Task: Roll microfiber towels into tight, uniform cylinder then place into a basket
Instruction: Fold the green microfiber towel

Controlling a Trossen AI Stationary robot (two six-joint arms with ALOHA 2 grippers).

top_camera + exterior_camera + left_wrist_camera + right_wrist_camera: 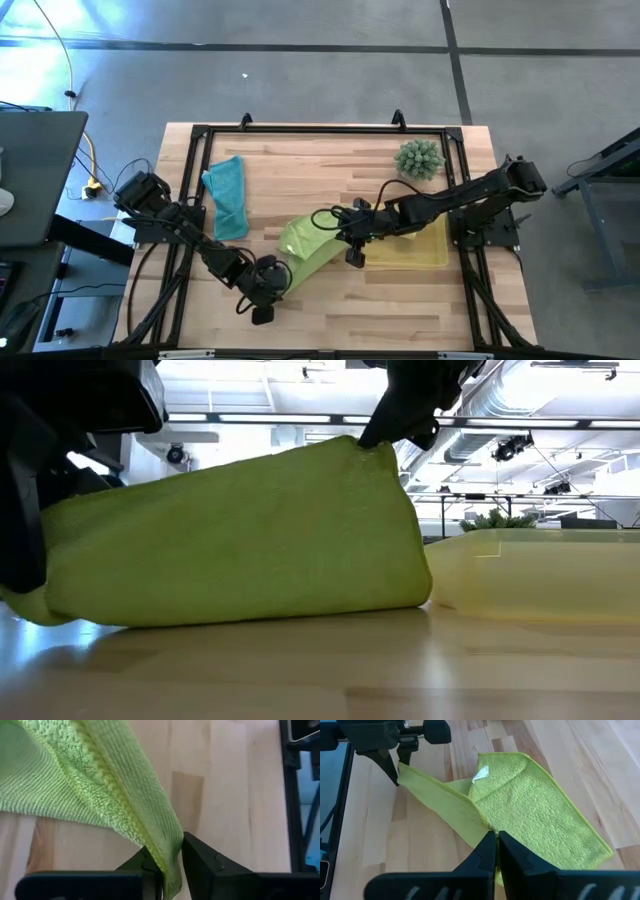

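Observation:
The lime green towel [305, 250] lies mid-table, pulled up like a tent between both grippers; in the low view its lower fold [250, 610] rests on the wood. My left gripper [272, 285] is at the towel's near left end and is closing on it. My right gripper [335, 228] is shut on its raised far end. The teal towel [228, 195] lies folded flat at the far left. The yellow basket [435, 255] sits on the table just right of the green towel. My left gripper has the green towel's stitched edge at a corner [169, 849] between its two fingers, slanting down from the near left. From that corner [404, 771] a narrow strip of cloth runs drawn out toward my other gripper. My right gripper pinches the towel's upper edge [490, 826] between its shut fingers, slanting down from the table's right. That end [372, 448] is lifted clear and the cloth slopes down from it to the table.
A spiky green plant [419, 158] stands at the far right, behind the basket. A black frame [300, 130] runs round the table top. Bare wood [400, 300] lies along the near edge, right of my left gripper.

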